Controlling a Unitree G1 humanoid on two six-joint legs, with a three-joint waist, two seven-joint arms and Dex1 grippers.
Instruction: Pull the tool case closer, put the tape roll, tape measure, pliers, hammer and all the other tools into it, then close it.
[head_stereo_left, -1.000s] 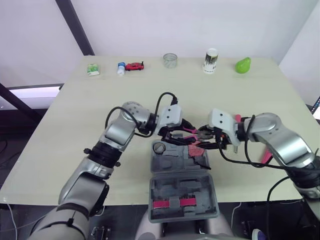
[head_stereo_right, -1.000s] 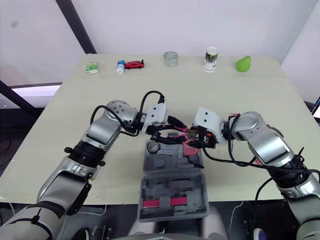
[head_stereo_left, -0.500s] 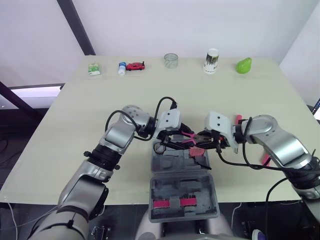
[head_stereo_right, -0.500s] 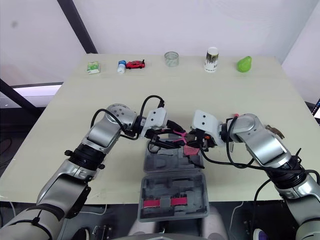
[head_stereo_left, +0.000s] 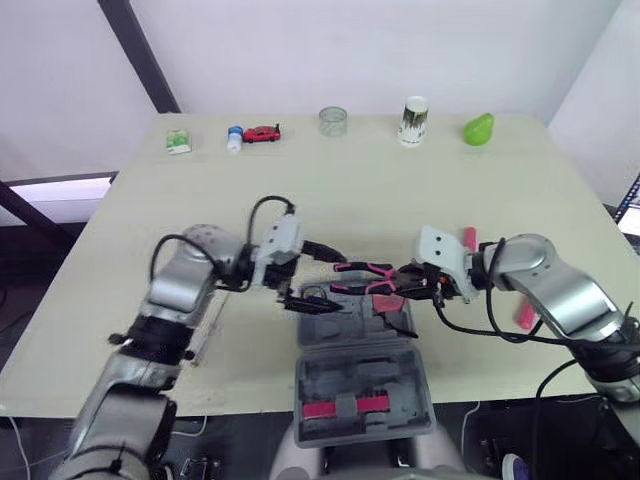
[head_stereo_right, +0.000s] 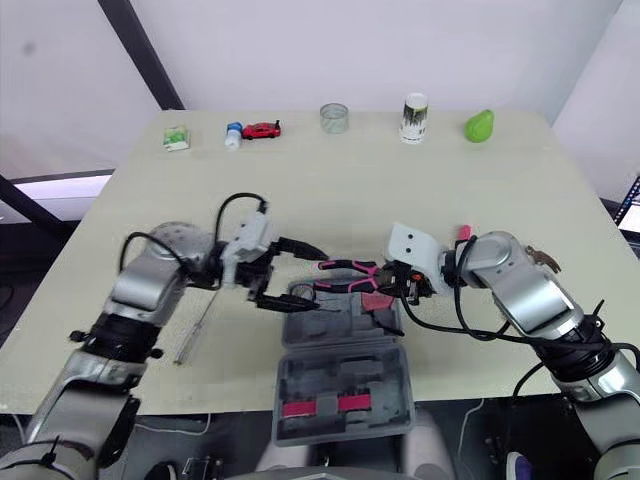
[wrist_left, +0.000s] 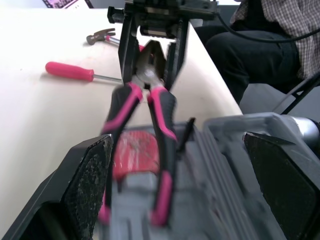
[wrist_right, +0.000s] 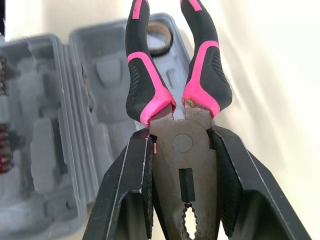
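On the table (head_stereo_left: 400, 190), near its front edge, the open grey tool case (head_stereo_left: 360, 375) lies under both claws. The right claw (head_stereo_left: 408, 283) clamps the pliers (head_stereo_left: 362, 277) by the head above it. The left claw (head_stereo_left: 325, 280) is spread apart just beside the handles.

Pale tabletop (head_stereo_left: 380, 200), pretty sparse. Along the far edge there's a little green box (head_stereo_left: 178, 141), a small blue-and-white bottle (head_stereo_left: 234, 137), a red toy car (head_stereo_left: 263, 133), a see-through round thing (head_stereo_left: 333, 120), a white can (head_stereo_left: 411, 107) and a green pear (head_stereo_left: 478, 129). The open grey tool case (head_stereo_left: 360, 360) sits at the near edge, its near half sticking out past it. A clear-handled screwdriver (head_stereo_right: 193, 332) lies on its left; a pink-handled screwdriver (wrist_left: 70, 71) and a hammer (wrist_left: 100, 36) lie on its right.
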